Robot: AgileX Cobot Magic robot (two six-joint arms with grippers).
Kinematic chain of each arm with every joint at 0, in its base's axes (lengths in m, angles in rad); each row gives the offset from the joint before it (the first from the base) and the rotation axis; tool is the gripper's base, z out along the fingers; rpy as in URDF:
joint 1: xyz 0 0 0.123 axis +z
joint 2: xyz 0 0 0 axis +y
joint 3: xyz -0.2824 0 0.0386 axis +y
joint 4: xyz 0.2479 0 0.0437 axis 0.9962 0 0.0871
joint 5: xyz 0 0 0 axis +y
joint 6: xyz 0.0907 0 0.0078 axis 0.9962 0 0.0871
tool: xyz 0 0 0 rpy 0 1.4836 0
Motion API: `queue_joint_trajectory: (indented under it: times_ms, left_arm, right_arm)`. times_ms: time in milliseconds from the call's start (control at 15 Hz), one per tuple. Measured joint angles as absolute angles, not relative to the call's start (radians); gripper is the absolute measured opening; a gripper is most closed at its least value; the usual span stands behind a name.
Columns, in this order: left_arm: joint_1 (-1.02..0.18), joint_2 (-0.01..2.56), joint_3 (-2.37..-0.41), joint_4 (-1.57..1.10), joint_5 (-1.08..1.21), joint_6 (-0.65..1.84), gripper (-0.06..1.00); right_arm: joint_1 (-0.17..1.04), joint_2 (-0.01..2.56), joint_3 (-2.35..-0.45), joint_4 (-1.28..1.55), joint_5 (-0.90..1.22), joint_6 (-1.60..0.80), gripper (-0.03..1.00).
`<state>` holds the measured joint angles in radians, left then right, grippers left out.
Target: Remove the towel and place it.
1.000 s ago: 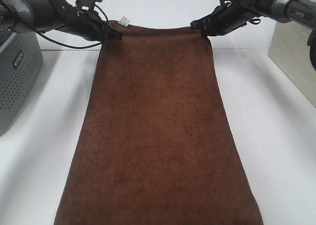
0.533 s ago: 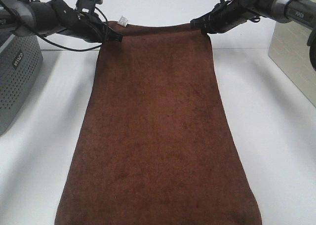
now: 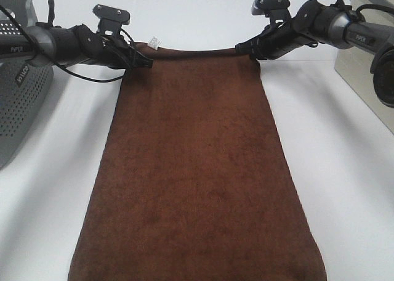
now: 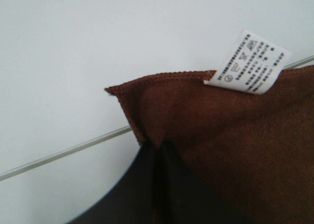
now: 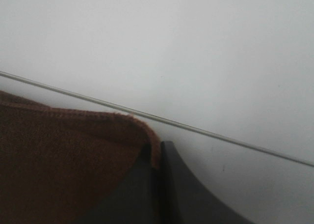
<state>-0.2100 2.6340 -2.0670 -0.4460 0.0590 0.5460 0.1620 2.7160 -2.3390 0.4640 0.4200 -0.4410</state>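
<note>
Along the surface's (image 3: 345, 170) far edge, both claws pinch the brown towel's (image 3: 197, 170) far corners: left claw (image 3: 148, 48), right claw (image 3: 241, 48); bare surface flanks it.

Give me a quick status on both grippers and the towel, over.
Left gripper shut on towel corner by the white tag. Right gripper shut on the opposite corner. Towel stretched between them, draping toward camera. Grey basket left, clear of it.

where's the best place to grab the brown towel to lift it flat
By its two far corners, one end effector each, coming in from the outer sides. The towel is a long rectangle, so pinching both ends of the short far edge keeps it spread. That is how it is held now: left end effector beside the white tag, right end effector at the other corner.
</note>
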Motion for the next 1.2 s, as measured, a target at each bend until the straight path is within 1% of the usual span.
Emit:
queue_joint_trajectory:
  times_ms: [200,267,333,400,533,600,667,733,800,933,1067,1200]
  left_arm:
    - [-0.211,2.653,-2.068,-0.446,0.029,0.545,0.00]
    - [-0.211,2.653,-2.068,-0.446,0.027,0.545,0.04]
    - [-0.211,2.653,-2.068,-0.446,0.010,0.545,0.10]
    - [-0.211,2.653,-2.068,-0.446,0.000,0.541,0.21]
    - [-0.211,2.653,-2.068,-0.447,-0.031,0.526,0.45]
    - [-0.211,2.653,-2.068,-0.447,-0.047,0.520,0.56]
    - [-0.210,2.653,-2.068,-0.447,-0.050,0.516,0.60]
    - [-0.210,2.653,-2.068,-0.447,-0.056,0.507,0.65]
    - [-0.210,2.653,-2.068,-0.447,-0.057,0.505,0.66]
    - [-0.210,2.649,-2.068,-0.447,-0.035,0.504,0.67]
    - [-0.210,2.611,-2.071,-0.426,0.070,0.504,0.69]
    - [-0.205,2.525,-2.076,-0.397,0.243,0.504,0.76]
  right_arm:
    - [0.162,2.717,-2.339,0.496,0.406,-0.441,0.01]
    - [0.162,2.717,-2.339,0.504,0.406,-0.441,0.01]
    - [0.162,2.717,-2.339,0.508,0.406,-0.441,0.04]
    - [0.162,2.717,-2.339,0.511,0.404,-0.441,0.15]
    - [0.162,2.717,-2.339,0.511,0.394,-0.434,0.48]
    - [0.162,2.717,-2.339,0.507,0.392,-0.430,0.56]
    - [0.162,2.717,-2.339,0.499,0.390,-0.429,0.68]
    - [0.162,2.717,-2.339,0.482,0.390,-0.424,0.74]
    - [0.162,2.717,-2.339,0.462,0.401,-0.417,0.76]
    - [0.162,2.709,-2.339,0.453,0.443,-0.415,0.78]
    - [0.162,2.659,-2.339,0.439,0.540,-0.415,0.78]
    - [0.162,2.564,-2.339,0.431,0.689,-0.415,0.78]
